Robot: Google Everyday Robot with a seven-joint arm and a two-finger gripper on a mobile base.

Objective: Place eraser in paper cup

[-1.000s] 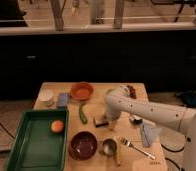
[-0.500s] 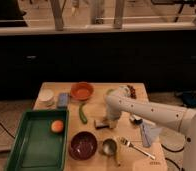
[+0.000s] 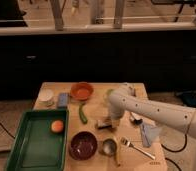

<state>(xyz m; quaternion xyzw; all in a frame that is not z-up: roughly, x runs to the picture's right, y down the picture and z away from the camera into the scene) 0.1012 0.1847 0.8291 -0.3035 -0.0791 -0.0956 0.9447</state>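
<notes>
The wooden worktop [image 3: 51, 111] holds many things. The big white arm [image 3: 156, 114] reaches in from the right. It bends at a round elbow and points down near the middle of the worktop.

A green tray [image 3: 21, 145] sits at the near left. A dark red bowl [image 3: 83, 145] is just right of it, and an orange bowl [image 3: 81, 91] sits at the far side.

The paper cup [image 3: 46, 96] stands up at the far left corner, next to a blue block [image 3: 62, 100].

The eraser [image 3: 102, 123] is held just above the middle of the worktop, with its long side going left to right. The claw [image 3: 110, 121] is right on top of it, squeezed shut, and it looks like it is pinching the eraser.

The cup is well away from the claw, to the left and farther back. I think the arm must lift the eraser higher and carry it that way, over a long green vegetable [image 3: 83, 114].
</notes>
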